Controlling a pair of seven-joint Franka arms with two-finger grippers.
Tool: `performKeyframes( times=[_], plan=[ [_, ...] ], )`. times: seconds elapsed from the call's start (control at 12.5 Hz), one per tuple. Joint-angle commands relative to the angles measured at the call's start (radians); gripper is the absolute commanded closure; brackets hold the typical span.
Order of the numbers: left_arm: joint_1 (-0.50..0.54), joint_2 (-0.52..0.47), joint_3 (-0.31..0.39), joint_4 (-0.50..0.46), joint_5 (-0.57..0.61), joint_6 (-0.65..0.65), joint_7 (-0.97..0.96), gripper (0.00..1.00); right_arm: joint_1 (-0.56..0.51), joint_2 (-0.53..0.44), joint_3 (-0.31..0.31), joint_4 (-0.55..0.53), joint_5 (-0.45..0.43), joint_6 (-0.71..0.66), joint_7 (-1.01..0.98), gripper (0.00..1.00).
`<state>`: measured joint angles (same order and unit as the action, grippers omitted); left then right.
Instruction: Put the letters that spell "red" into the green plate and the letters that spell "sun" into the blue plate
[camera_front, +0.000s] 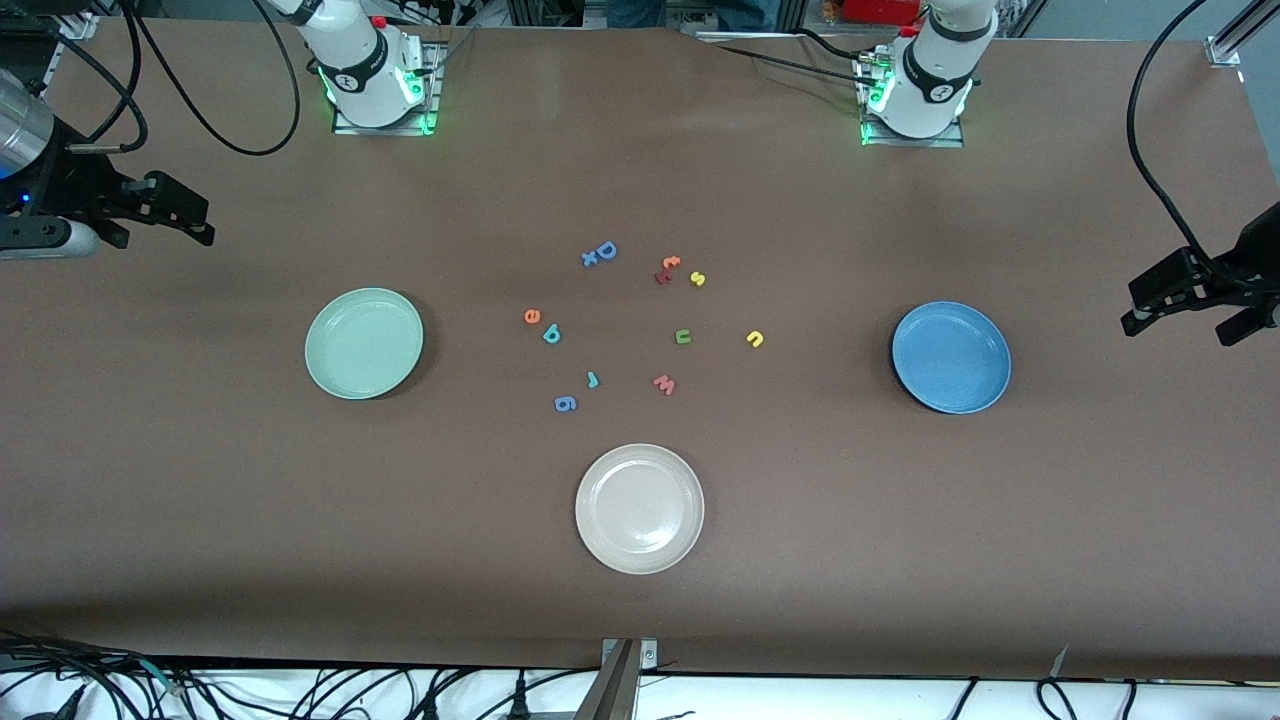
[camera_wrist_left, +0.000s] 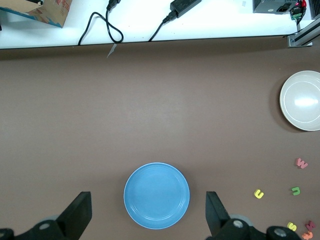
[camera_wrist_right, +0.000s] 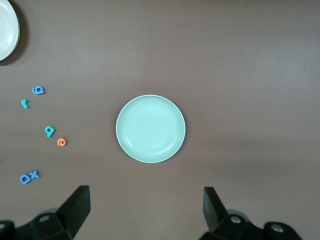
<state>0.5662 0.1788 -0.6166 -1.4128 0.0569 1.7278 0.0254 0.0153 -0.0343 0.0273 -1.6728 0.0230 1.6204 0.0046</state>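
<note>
The green plate (camera_front: 363, 343) (camera_wrist_right: 150, 128) lies toward the right arm's end and the blue plate (camera_front: 951, 357) (camera_wrist_left: 156, 195) toward the left arm's end. Both are bare. Between them lie orange "e" (camera_front: 532, 316), teal "d" (camera_front: 551, 335) and teal "r" (camera_front: 592, 379). Yellow "s" (camera_front: 698, 279), green "u" (camera_front: 683, 337) and yellow "n" (camera_front: 755, 339) lie closer to the blue plate. My right gripper (camera_front: 205, 222) (camera_wrist_right: 145, 210) hangs open, high over its end of the table. My left gripper (camera_front: 1172, 318) (camera_wrist_left: 147, 212) hangs open likewise.
A cream-white plate (camera_front: 639, 508) sits nearer the front camera than the letters. Among the letters lie a blue "D" (camera_front: 606, 250) with an "x", an orange "t" (camera_front: 671, 263), a salmon "w" (camera_front: 664, 384) and a blue "g" (camera_front: 565, 403). Cables trail along the table's edges.
</note>
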Motion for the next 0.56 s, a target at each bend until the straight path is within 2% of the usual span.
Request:
performKeyframes(
  times=[0.0,0.48],
  plan=[
    [-0.002,-0.001,-0.003,0.011,0.003,-0.013,-0.007,0.00,0.000,-0.012,0.016,0.015,-0.011,-0.066,-0.006,0.00],
    [-0.002,-0.001,-0.003,0.011,0.003,-0.013,-0.007,0.00,0.000,-0.015,0.019,0.021,-0.008,-0.099,-0.008,0.00]
  ],
)
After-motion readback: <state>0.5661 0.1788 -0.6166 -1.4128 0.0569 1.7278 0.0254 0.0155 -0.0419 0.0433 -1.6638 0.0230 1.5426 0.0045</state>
